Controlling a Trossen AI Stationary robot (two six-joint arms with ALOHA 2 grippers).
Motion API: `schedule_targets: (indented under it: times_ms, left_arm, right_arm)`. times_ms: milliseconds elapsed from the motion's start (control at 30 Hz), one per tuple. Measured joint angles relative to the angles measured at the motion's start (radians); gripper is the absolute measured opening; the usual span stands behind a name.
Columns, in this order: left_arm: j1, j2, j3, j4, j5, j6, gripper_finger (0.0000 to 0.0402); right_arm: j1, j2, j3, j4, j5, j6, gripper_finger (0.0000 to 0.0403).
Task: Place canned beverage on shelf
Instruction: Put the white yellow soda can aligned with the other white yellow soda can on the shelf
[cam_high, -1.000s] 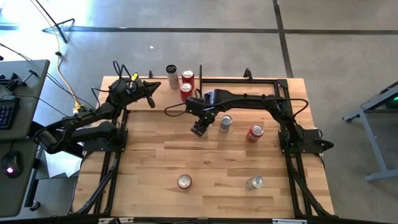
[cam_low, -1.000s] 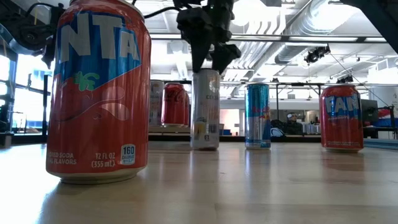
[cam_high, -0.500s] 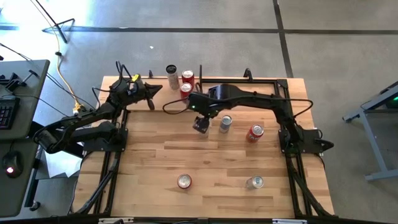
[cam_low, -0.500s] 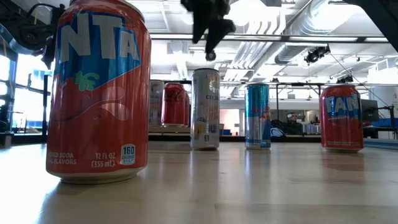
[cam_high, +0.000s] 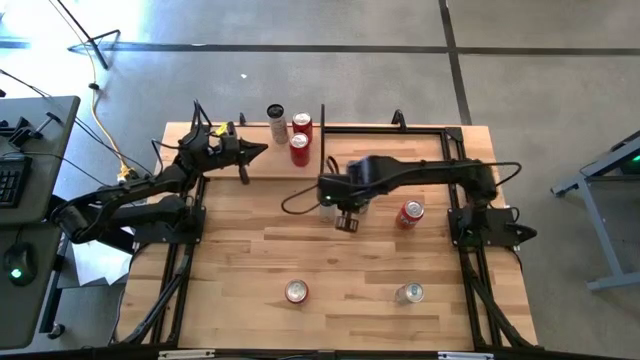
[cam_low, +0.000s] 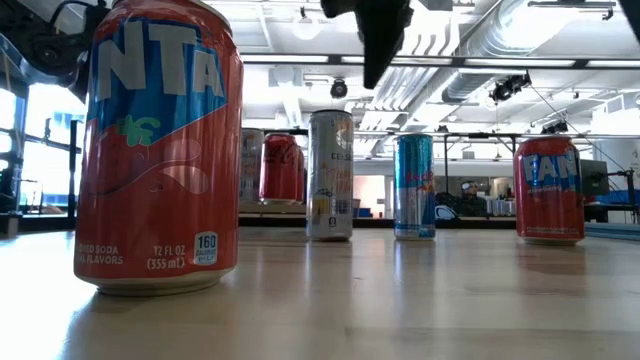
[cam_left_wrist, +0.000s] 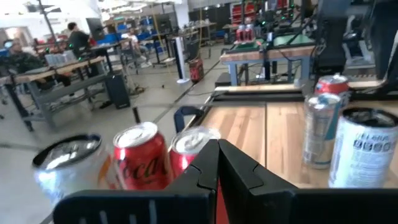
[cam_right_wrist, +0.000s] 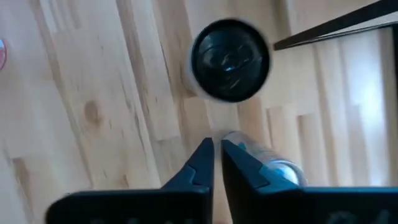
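Several beverage cans stand upright on the slatted table. A tall white can (cam_low: 330, 175) and a blue one (cam_low: 414, 186) stand mid-table. My right gripper (cam_low: 381, 60) hangs shut above and between them, touching neither. Its wrist view looks down on the white can's dark top (cam_right_wrist: 231, 60) and the blue can (cam_right_wrist: 273, 167). Two red cans (cam_high: 298, 148) and a silver one (cam_high: 277, 113) stand at the far edge on the shelf (cam_low: 262, 207). Beside them, to their left, my left gripper (cam_high: 260, 150) is shut; the red cans (cam_left_wrist: 142, 155) show just ahead of its fingers.
A big red can (cam_low: 160, 150) stands close to the low camera, at the near edge (cam_high: 296, 291). A silver can (cam_high: 408, 293) stands near right and a red one (cam_high: 410, 213) right of centre. A black upright rod (cam_high: 322, 130) rises beside the far cans.
My right gripper stood open around the white can's top. It has risen clear, gone toward the table's right and near edges, and shut empty. The white can stays standing where it was. My left gripper has drifted a little toward the right.
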Motion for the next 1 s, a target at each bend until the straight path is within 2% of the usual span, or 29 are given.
schedule_targets:
  times_ms: [167,267,467,600,667,867,1000]
  left_arm:
    - [-0.036,0.0,0.013,-0.006,-0.02,0.0,0.0]
    - [-0.046,0.0,0.021,-0.004,-0.021,-0.002,0.0]
    - [-0.072,0.0,0.032,-0.006,-0.027,-0.008,0.0]
    - [-0.104,0.0,0.032,-0.004,-0.078,0.0,0.0]
    - [-0.119,0.0,0.032,-0.003,-0.097,0.008,0.0]
    - [-0.164,0.0,0.032,-0.001,-0.1,0.009,0.0]
    - [-0.195,0.001,0.05,-0.035,-0.091,0.01,0.0]
  right_arm:
    - [-0.009,-0.065,-0.229,0.242,-0.01,0.006,0.0005]
    - [-0.022,-0.069,-0.321,0.371,-0.063,-0.005,0.0001]
    - [-0.034,-0.069,-0.428,0.591,-0.08,0.0,0.0]
    - [-0.041,-0.069,-0.459,0.754,-0.084,-0.004,0.0]
    - [-0.047,-0.069,-0.454,0.753,-0.09,-0.019,0.0]
    - [-0.062,-0.069,-0.39,0.528,-0.154,-0.051,0.0]
    - [-0.086,-0.065,-0.441,0.553,-0.14,-0.053,0.0]
